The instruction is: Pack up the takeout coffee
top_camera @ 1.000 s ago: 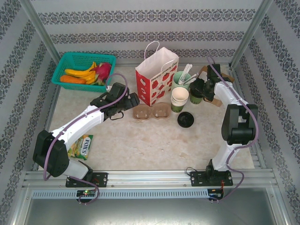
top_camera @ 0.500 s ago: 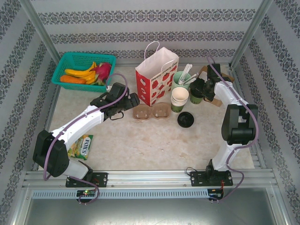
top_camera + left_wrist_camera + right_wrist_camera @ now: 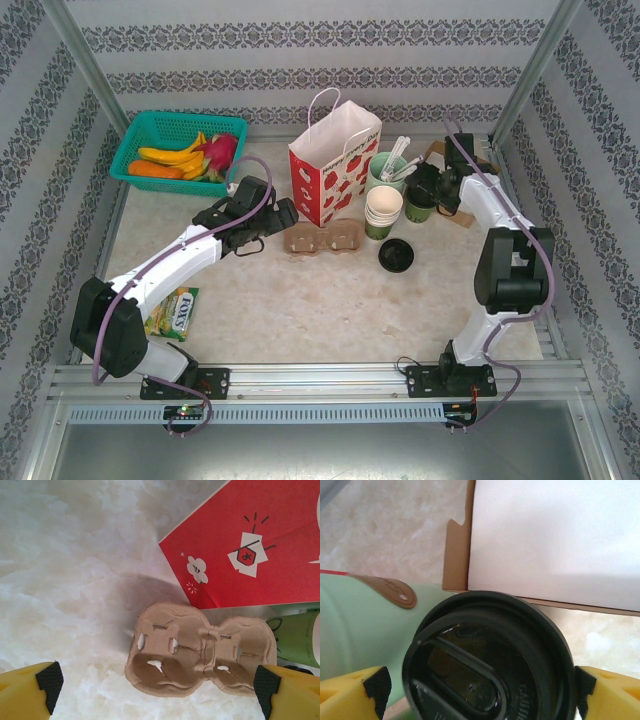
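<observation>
Black-lidded coffee [image 3: 419,208] stands on the bench [image 3: 330,300] beside the mint cup [image 3: 378,182], between the wide-spread fingers of the right tool [image 3: 480,690], not gripped. The left tool [image 3: 155,685] gapes empty over a carrier [image 3: 200,652]. A packet [image 3: 172,313] reads FOX'S.

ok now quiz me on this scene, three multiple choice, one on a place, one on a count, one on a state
1. Relative to the red bag, the cup carrier lies: A inside; B in front, towards the arms; C behind.
2. Its cup pockets number: A two; B four; C six.
3. The takeout coffee is: A lidless; B tipped over; C upright, black lid on.
Answers: B, top view shows it at the bag's foot; A, left wrist view shows two hollows; C, right wrist view shows the lid seated.
</observation>
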### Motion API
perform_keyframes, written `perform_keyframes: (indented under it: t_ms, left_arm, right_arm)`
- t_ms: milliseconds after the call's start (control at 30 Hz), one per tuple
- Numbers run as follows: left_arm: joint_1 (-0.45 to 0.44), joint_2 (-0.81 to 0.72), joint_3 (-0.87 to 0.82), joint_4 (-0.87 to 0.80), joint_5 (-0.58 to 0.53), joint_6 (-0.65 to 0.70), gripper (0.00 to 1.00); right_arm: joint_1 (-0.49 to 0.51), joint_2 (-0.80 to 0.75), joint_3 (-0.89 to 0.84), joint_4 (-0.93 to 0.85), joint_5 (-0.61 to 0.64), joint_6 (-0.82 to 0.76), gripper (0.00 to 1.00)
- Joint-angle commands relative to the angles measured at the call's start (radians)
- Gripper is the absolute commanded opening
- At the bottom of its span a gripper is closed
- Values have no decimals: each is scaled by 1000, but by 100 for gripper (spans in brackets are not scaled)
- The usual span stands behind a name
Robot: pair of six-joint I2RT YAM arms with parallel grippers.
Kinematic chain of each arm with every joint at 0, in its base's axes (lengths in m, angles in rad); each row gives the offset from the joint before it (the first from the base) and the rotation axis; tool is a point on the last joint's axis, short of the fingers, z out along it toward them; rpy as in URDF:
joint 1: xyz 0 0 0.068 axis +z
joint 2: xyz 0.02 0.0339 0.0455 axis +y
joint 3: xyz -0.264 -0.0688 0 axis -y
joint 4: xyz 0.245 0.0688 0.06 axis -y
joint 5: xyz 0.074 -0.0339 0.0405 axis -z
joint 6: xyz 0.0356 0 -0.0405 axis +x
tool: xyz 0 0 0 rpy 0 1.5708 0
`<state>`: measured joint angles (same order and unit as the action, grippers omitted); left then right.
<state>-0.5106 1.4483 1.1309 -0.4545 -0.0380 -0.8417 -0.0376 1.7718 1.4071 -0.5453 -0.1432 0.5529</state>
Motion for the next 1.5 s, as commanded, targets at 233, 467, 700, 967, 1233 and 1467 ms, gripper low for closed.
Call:
perform_keyframes:
  t_ms: [233, 467, 700, 967, 1233, 1467]
  left_arm:
    - [19, -33, 72, 62, 97, 88, 99]
    - [64, 77, 315, -87, 147, 176, 99]
    - [65, 363, 752, -369, 51, 247, 90]
    - [64, 577, 1076, -540, 22, 263, 63]
    - [74, 611, 1154, -566, -75, 267, 16]
    - [125, 548, 1104, -600, -147, 257, 0]
  right_arm:
    - [-4, -216, -77, -34, 58, -61, 98]
    - [99, -484, -215, -45, 193, -108, 98]
    - [251, -728, -397, 100, 204, -83, 98]
    - [530, -742, -430, 174, 190, -165, 97]
    - [788, -466, -336, 199, 415, -80, 92]
    - [809, -243, -226, 188, 376, -26, 86]
